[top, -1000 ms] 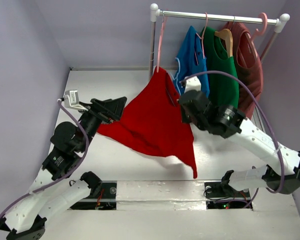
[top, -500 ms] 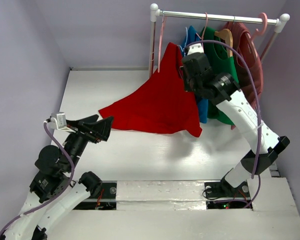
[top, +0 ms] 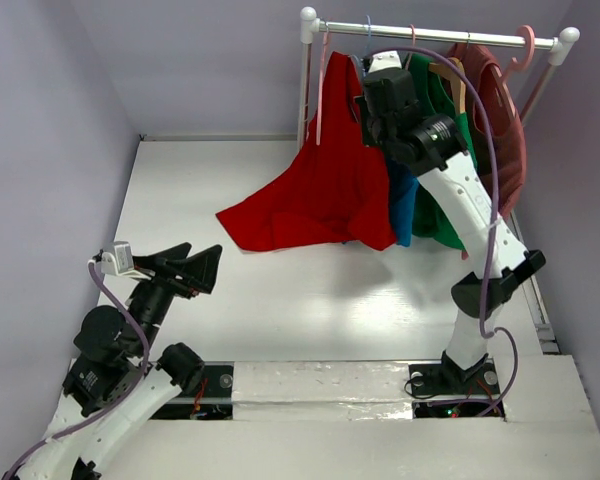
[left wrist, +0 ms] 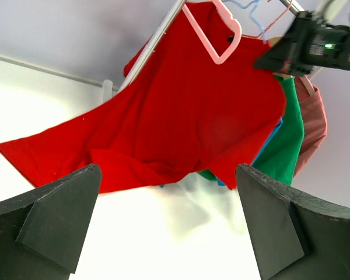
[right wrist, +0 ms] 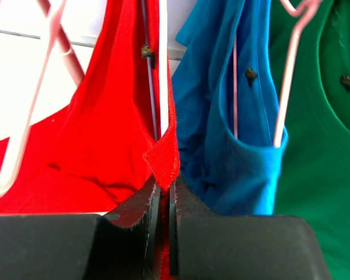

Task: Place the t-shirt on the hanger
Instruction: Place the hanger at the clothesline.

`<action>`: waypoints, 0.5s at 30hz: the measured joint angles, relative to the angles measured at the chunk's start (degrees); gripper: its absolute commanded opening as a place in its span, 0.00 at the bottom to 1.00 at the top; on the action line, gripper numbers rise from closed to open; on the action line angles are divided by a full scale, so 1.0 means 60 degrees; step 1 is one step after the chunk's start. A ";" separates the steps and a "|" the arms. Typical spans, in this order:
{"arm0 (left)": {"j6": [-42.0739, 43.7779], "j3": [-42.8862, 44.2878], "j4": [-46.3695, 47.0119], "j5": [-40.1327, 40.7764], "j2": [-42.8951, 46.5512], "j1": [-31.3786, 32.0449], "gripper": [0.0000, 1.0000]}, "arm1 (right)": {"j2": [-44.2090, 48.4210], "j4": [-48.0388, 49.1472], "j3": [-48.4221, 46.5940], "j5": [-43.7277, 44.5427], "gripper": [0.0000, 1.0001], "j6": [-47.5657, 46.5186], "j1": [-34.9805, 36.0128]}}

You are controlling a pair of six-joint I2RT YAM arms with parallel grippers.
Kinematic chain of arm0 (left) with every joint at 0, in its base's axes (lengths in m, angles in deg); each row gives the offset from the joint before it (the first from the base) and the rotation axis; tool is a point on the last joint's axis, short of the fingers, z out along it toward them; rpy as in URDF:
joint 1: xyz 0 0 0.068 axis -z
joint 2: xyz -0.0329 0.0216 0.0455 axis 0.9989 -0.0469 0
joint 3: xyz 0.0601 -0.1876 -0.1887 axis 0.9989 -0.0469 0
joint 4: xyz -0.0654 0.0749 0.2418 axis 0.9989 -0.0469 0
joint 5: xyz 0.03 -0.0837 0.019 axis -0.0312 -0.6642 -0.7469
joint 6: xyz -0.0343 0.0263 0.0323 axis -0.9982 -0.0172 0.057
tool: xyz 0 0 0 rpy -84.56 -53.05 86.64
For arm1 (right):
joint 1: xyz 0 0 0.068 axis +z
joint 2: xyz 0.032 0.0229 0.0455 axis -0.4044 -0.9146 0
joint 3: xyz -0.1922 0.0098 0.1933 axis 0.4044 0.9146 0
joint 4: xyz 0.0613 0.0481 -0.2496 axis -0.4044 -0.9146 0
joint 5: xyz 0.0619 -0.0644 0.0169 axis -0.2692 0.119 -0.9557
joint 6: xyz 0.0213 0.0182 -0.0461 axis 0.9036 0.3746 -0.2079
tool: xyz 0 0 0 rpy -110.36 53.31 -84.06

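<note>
Red t-shirt [top: 325, 190] pinched, right gripper [right wrist: 164, 188] up high

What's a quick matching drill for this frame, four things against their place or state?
Things:
1. bright red short-sleeved t-shirt
2. left gripper
3. blue fabric shirt
4. dark maroon-red shirt

Place or state:
A. jaws wide apart, holding nothing
B. hanging between the red fabric and the green fabric shirt
C. hanging at the right end of the silver clothes rail
D. an edge pinched in the right gripper, up by the rail

Pairs: 1-D, 2-A, 3-B, 4-C
</note>
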 measured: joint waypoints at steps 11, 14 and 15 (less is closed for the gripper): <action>0.0051 -0.0004 0.0000 -0.0113 0.0047 -0.0109 0.99 | -0.0623 0.0696 -0.0109 -0.0109 0.00 -0.0313 -0.0412; 0.0069 -0.0007 0.0004 -0.0244 0.0015 -0.0273 0.99 | -0.0623 0.0892 -0.0062 -0.0160 0.00 -0.0328 -0.0423; 0.0076 -0.0011 0.0004 -0.0284 0.0000 -0.0346 0.99 | -0.0627 0.0947 -0.0062 -0.0182 0.00 -0.0346 -0.0441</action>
